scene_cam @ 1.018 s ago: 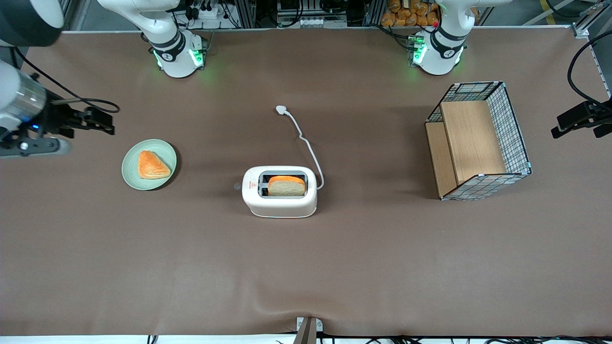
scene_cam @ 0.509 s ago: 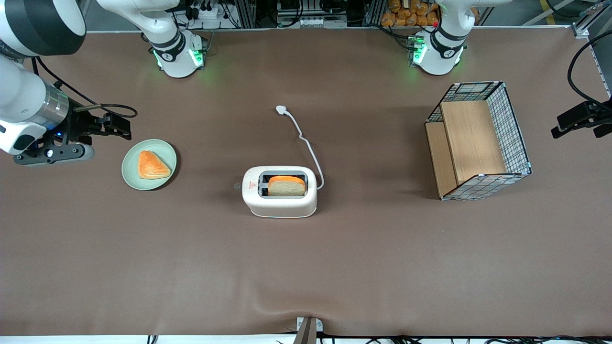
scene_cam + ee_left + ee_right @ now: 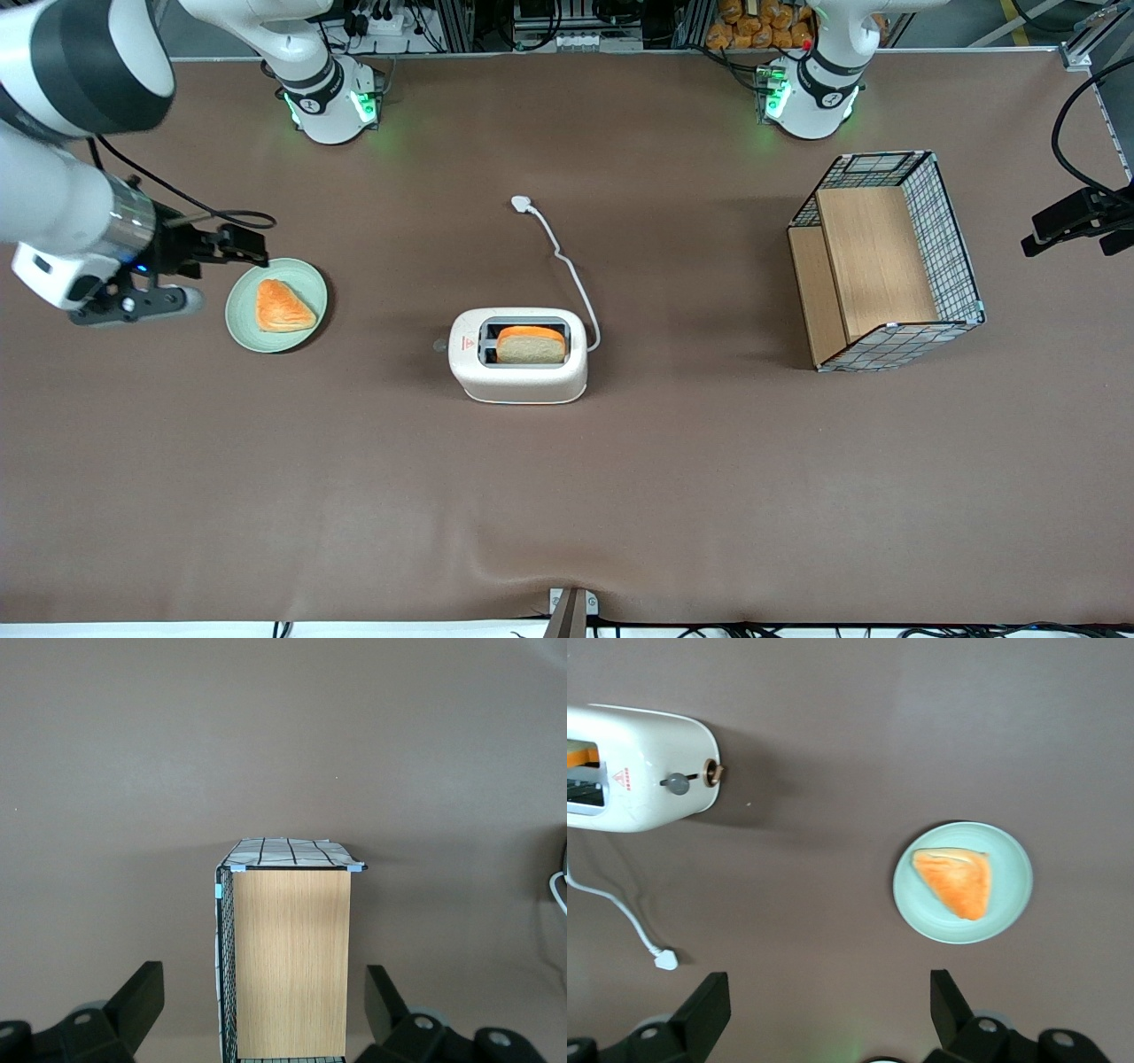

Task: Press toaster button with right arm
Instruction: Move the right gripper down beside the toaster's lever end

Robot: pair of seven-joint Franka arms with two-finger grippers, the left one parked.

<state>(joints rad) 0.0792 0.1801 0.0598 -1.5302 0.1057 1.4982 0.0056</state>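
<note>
The white two-slot toaster (image 3: 518, 356) stands mid-table with a bread slice (image 3: 530, 344) in one slot. Its small grey button (image 3: 439, 346) sticks out of the end that faces the working arm's end of the table. The right wrist view also shows the toaster (image 3: 642, 771) and the button (image 3: 677, 784). My right arm's gripper (image 3: 255, 248) hangs open and empty above the table, at the edge of a green plate (image 3: 239, 312), well short of the toaster. In the right wrist view the gripper (image 3: 828, 1019) has its fingers wide apart over bare table.
The green plate (image 3: 1010, 895) holds an orange pastry (image 3: 957, 881). The toaster's white cord ends in a plug (image 3: 521, 204) farther from the front camera. A wire-and-wood basket (image 3: 886, 261) stands toward the parked arm's end.
My right arm has moved in from the table's end toward the plate and toaster. The gripper now reaches the plate's edge. Nothing else has moved.
</note>
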